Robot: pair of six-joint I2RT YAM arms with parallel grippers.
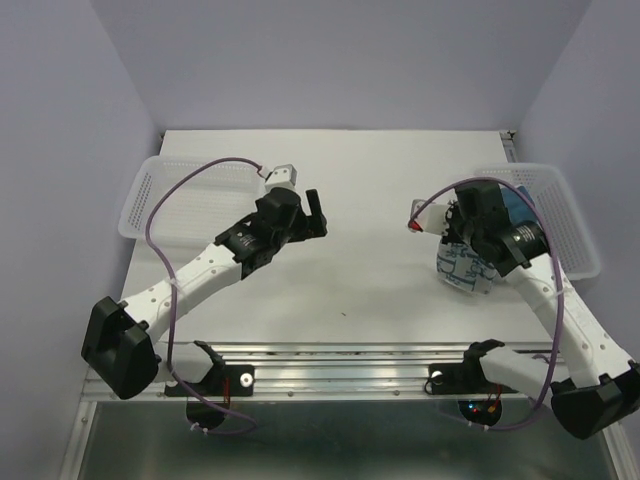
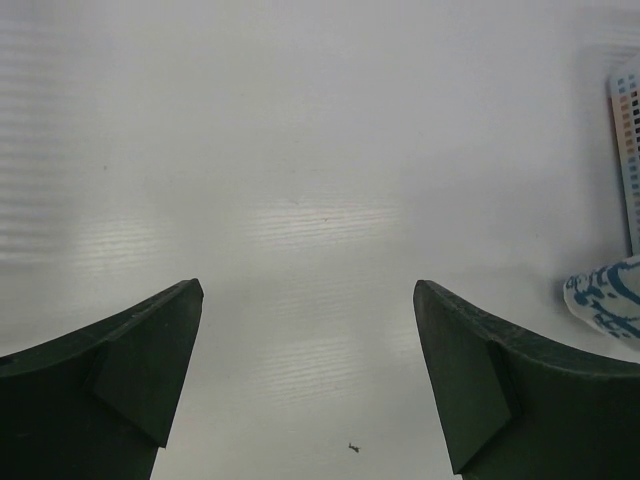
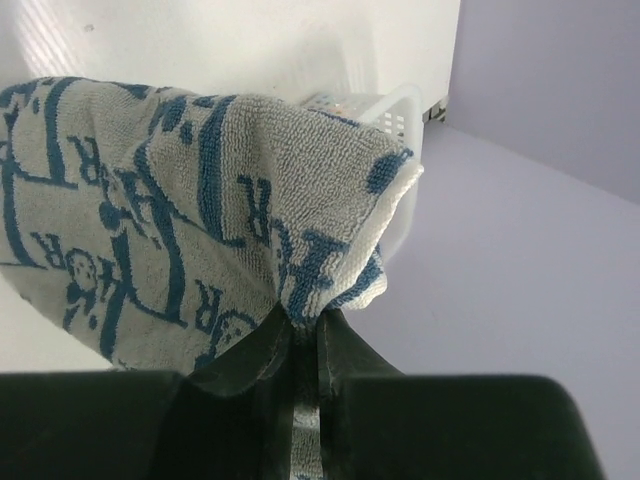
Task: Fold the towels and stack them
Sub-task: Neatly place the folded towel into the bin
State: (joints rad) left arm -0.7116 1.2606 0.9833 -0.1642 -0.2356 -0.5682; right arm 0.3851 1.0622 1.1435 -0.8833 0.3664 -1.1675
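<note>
My right gripper (image 1: 462, 222) is shut on a white towel with a blue pattern (image 1: 466, 268) and holds it up at the right side of the table, so that it hangs below the jaws. In the right wrist view the towel (image 3: 180, 230) is pinched between the fingers (image 3: 265, 345) and drapes to the left. My left gripper (image 1: 316, 212) is open and empty over the table's middle. In the left wrist view its fingers (image 2: 150, 350) stand wide apart over bare table, and a corner of the towel (image 2: 605, 300) shows at the right edge.
A white perforated basket (image 1: 185, 195) stands at the table's far left. Another white basket (image 1: 560, 215) stands at the far right, behind the right arm, with something blue in it. The side of a white perforated basket shows at the right edge of the left wrist view.
</note>
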